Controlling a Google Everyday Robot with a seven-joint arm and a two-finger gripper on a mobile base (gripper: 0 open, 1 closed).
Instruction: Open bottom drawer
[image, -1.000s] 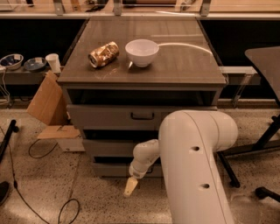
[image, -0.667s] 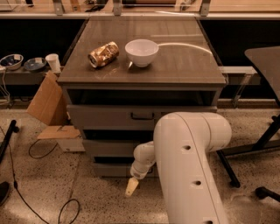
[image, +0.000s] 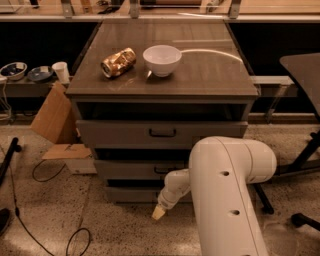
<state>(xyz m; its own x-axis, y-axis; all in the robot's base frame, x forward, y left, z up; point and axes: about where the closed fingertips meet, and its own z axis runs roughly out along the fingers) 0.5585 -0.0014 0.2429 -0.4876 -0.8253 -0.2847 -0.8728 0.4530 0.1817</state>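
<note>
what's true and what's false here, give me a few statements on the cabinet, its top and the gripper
1. The can lies on its side on the cabinet top, beside the white bowl. True.
2. The gripper is at the top drawer's handle. False: it hangs low in front of the bottom drawer.
3. The bowl sits on the floor. False: it stands on the cabinet top.
4. Cardboard stands beside the cabinet. True.

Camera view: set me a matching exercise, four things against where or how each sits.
1 crushed gold metal can
2 round white bowl
3 grey bottom drawer
4 robot's cream-tipped pincer

A beneath two other drawer fronts
B lying on its side on the cabinet top
C upright, beside the can
D low, near the floor, just in front of the lowest drawer

Pairs: 1B, 2C, 3A, 4D
</note>
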